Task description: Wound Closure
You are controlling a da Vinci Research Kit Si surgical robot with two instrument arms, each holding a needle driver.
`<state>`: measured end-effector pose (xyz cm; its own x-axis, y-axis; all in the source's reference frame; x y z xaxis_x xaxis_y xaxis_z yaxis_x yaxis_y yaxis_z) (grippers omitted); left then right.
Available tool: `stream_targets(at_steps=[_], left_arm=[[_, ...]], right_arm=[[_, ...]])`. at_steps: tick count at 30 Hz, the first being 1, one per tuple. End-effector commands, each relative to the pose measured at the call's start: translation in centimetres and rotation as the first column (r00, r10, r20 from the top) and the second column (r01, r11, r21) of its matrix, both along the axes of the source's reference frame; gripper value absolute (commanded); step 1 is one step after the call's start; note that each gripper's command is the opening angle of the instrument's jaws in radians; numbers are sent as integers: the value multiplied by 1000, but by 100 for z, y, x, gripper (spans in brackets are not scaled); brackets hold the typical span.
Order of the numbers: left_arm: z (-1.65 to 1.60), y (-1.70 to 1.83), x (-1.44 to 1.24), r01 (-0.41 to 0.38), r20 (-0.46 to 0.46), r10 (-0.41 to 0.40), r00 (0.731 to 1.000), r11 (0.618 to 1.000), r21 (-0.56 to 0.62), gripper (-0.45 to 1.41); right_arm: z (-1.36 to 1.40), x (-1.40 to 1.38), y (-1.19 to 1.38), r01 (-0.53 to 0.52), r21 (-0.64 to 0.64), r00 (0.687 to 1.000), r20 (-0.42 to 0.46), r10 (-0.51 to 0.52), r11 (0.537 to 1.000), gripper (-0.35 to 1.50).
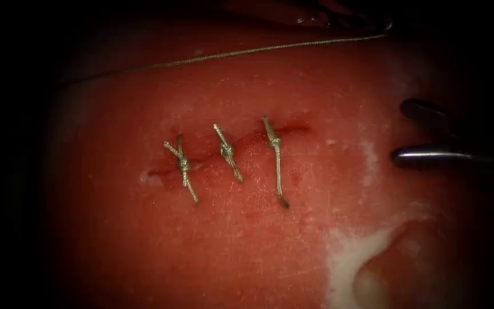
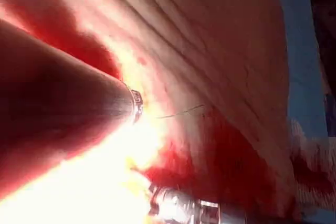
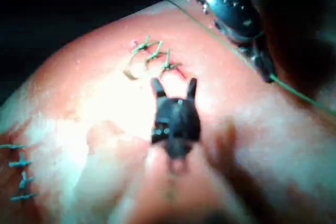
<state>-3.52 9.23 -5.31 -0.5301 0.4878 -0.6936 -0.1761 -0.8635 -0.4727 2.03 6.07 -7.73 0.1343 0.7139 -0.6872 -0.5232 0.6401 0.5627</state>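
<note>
Across the tissue, three knotted stitches are already closing the cut, leaving its right end looking unstitched. I am seeing thread running along the far edge toward my left tool, grip unclear, while my right tool is idling open-jawed, holding nothing.

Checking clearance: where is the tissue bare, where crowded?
Bare: the tissue below the three stitches, and the strip between them and the thread above. Crowded: right of the cut, where the right claw hangs open, holding nothing.
</note>
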Motion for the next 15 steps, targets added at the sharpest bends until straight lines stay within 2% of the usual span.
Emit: stream_targets(at_steps=[1,2,3,4,5,6,10,12,15], left_arm=[[12,1,-11,16,-7,-16,1000,1000,19,-35],[14,1,-12,21,-9,-21,1000,999,27,-35],[18,1,-15,30,-11,-29,1000,999,45,-17],[18,2,-15,47,-19,-46,999,997,63,21],[17,3,-14,48,-17,-47,999,997,68,32],[9,8,-8,66,-18,-64,998,993,101,64],[-9,18,3,78,-10,-77,997,988,136,75],[-33,38,19,66,19,-70,997,985,157,76],[-52,51,32,80,18,-84,996,984,157,76]], right_arm=[[2,12,-5,8,1,1000,-10,-8,1000,135],[1,13,-6,8,1,1000,-10,-8,1000,135],[1,15,-6,7,1,1000,-10,-7,1000,136],[0,16,-7,9,2,1000,-11,-9,1000,136],[0,17,-7,9,2,1000,-11,-9,1000,136],[0,18,-7,10,3,1000,-13,-10,1000,138],[0,19,-7,12,3,1000,-15,-12,1000,140],[0,21,-7,14,4,1000,-17,-14,1000,141],[0,23,-8,19,5,1000,-21,-18,1000,141]])
